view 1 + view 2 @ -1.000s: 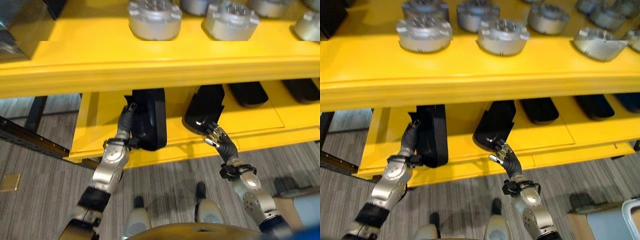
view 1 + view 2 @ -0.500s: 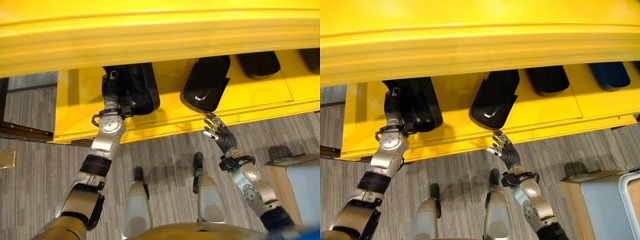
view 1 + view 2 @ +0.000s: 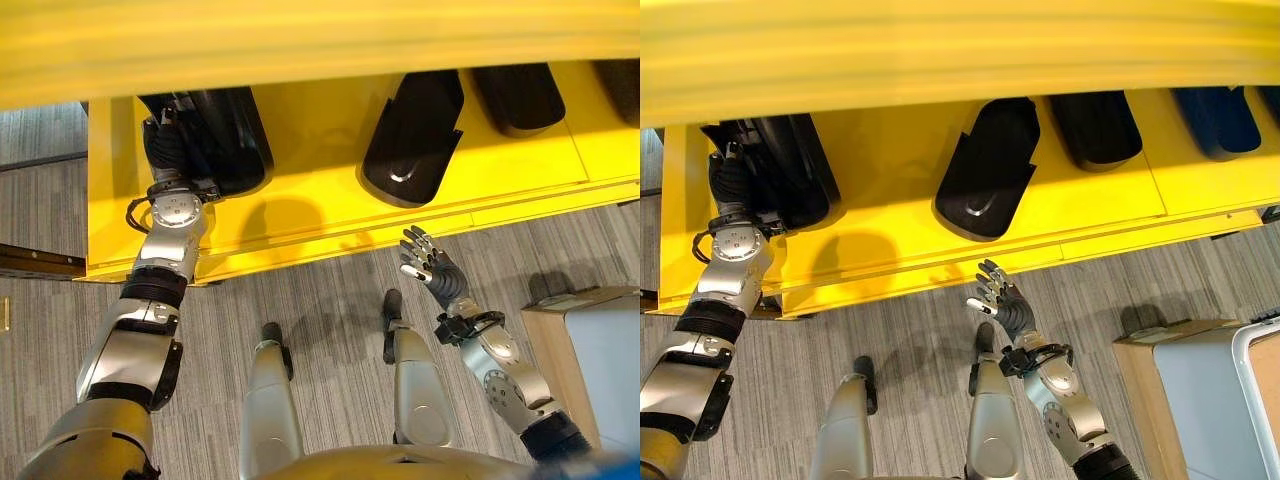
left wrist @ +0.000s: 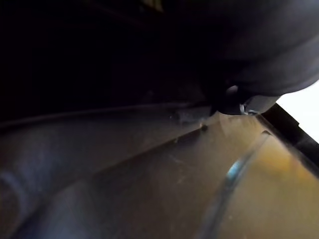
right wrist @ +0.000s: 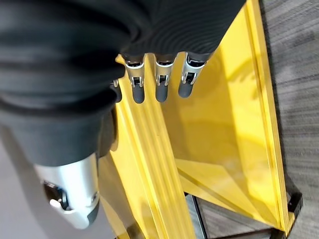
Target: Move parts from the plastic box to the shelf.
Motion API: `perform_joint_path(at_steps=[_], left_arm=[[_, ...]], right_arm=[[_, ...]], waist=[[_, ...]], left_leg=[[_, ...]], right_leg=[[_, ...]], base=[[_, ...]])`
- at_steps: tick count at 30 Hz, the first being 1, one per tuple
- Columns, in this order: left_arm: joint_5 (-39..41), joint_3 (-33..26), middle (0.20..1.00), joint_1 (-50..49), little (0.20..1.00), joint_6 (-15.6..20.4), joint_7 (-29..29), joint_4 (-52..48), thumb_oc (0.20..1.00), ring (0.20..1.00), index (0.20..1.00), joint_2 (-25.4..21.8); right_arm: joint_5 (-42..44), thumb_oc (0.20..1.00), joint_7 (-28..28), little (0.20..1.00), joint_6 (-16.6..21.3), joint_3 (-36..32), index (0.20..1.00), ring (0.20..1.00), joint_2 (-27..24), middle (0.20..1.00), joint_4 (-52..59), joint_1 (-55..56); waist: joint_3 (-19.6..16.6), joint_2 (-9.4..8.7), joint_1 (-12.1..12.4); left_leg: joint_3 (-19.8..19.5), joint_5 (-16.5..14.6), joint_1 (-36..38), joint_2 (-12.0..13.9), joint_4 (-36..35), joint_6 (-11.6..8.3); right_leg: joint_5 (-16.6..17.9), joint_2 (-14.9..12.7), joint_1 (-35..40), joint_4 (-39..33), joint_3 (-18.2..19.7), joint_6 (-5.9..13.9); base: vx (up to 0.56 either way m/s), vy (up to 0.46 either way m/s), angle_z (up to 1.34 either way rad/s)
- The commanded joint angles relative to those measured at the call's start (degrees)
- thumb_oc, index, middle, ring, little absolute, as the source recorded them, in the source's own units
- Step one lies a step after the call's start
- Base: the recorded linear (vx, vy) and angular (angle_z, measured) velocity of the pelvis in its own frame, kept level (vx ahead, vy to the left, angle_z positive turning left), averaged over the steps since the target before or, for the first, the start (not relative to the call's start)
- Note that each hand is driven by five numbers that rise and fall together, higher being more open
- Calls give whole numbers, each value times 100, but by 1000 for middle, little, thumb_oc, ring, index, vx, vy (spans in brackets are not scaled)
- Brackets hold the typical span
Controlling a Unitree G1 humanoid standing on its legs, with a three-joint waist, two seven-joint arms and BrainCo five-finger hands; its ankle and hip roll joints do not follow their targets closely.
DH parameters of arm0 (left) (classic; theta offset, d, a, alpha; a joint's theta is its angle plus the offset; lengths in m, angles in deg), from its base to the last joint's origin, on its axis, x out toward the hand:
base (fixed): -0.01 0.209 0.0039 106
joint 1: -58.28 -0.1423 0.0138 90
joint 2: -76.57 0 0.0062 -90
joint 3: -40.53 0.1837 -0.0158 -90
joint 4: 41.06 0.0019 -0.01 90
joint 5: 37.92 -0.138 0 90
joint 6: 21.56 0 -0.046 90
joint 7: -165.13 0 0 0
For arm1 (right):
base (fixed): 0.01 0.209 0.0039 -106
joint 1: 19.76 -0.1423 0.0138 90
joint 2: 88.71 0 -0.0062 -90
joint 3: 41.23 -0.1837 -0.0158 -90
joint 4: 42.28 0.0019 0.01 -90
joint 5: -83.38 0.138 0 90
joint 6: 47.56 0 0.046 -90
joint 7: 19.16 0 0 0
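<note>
Grey striped carpet lies below a yellow shelf (image 3: 300, 225). The left hand (image 3: 165, 150) reaches onto the shelf against a black part (image 3: 225, 135); its finger state cannot be determined. The right hand (image 3: 428, 268) hovers over the carpet, fingers spread, holding nothing. A second black part (image 3: 412, 140) lies nearby on the shelf.

text: none legible | labels: none seen | dark left wrist view possibly hides some
</note>
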Motion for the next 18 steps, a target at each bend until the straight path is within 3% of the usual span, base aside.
perform_joint_path(at_steps=[1, 3, 4, 5, 16, 18], left_arm=[[-45, 38, 200, 559, 200, 235, -17, 265, 200, 200, 200, -321], [-37, 71, 200, 597, 200, 205, -46, 381, 200, 200, 200, -326], [-37, 74, 200, 610, 200, 209, -47, 382, 200, 200, 200, -327], [-2, 133, 200, 678, 200, 161, -100, 563, 200, 200, 200, -329], [98, 294, 200, 974, 200, 58, -272, 1125, 200, 200, 200, -363], [306, 437, 200, 1254, 200, -66, -502, 1675, 200, 200, 200, -395]], right_arm=[[156, 1000, 117, 1000, 282, -4, 1000, 1000, -324, 1000, 527, 76], [164, 1000, 120, 1000, 295, -6, 1000, 1000, -361, 1000, 533, 74], [164, 1000, 120, 1000, 296, -14, 1000, 1000, -359, 1000, 537, 68], [181, 1000, 119, 1000, 295, -10, 1000, 1000, -404, 1000, 550, 57], [255, 1000, 166, 1000, 303, 32, 1000, 1000, -482, 1000, 563, 20], [309, 1000, 181, 1000, 281, 65, 1000, 1000, -532, 1000, 531, 28]], waist=[[-422, 90, 55], [-450, 107, 60], [-456, 104, 52], [-497, 118, 63], [-606, 116, 74], [-632, 109, 46]], left_leg=[[77, 486, -382, 114, -144, 95], [34, 233, -446, 162, 133, 74], [39, 401, -538, 137, 93, 105], [-23, 139, -621, 182, 393, 88], [-31, 42, -974, 168, 686, 124], [-53, 33, -1095, 172, 758, 129]], right_leg=[[-718, -189, 9, 892, 144, -9], [-975, -173, -68, 1185, 181, -13], [-826, -188, -146, 1129, 170, -50], [-1119, -174, -264, 1506, 211, -53], [-1251, -191, -587, 1804, 249, -80], [-1285, -190, -680, 1865, 255, -100]], base=[[-43, 6, 5], [9, -1, 4], [49, -5, 0], [0, 0, 0], [-5, 3, -2], [-3, 14, 4]])
